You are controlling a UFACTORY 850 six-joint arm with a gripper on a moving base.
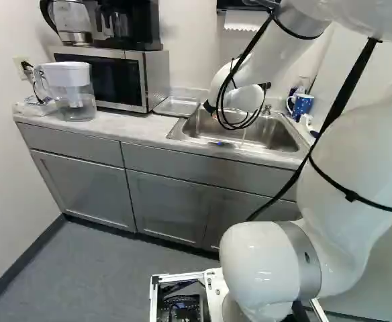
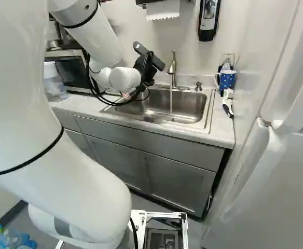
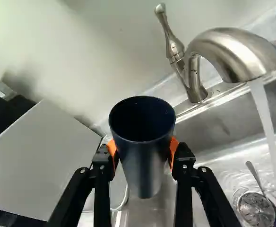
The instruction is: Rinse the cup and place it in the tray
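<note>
In the right base view my gripper (image 2: pixel 133 95) is over the left end of the sink (image 2: pixel 206 123), partly hidden by cables. In the wrist view the gripper (image 3: pixel 142 153) is shut on a dark, tapered cup (image 3: pixel 145 165), an orange pad on each side and the cup's open mouth facing the camera. Water (image 3: pixel 266 118) runs from the faucet (image 3: pixel 232 49) off to one side of the cup, not touching it. The metal tray (image 1: pixel 176 106) lies on the counter between microwave and sink in the left base view.
A microwave (image 1: pixel 112 77) and a water pitcher (image 1: pixel 73 94) stand on the counter left of the sink. Right of it are a blue dotted mug (image 2: pixel 226 80) and a white mug (image 2: pixel 228 101). A spoon-like utensil (image 3: pixel 254 175) rests by the drain (image 3: pixel 256 209).
</note>
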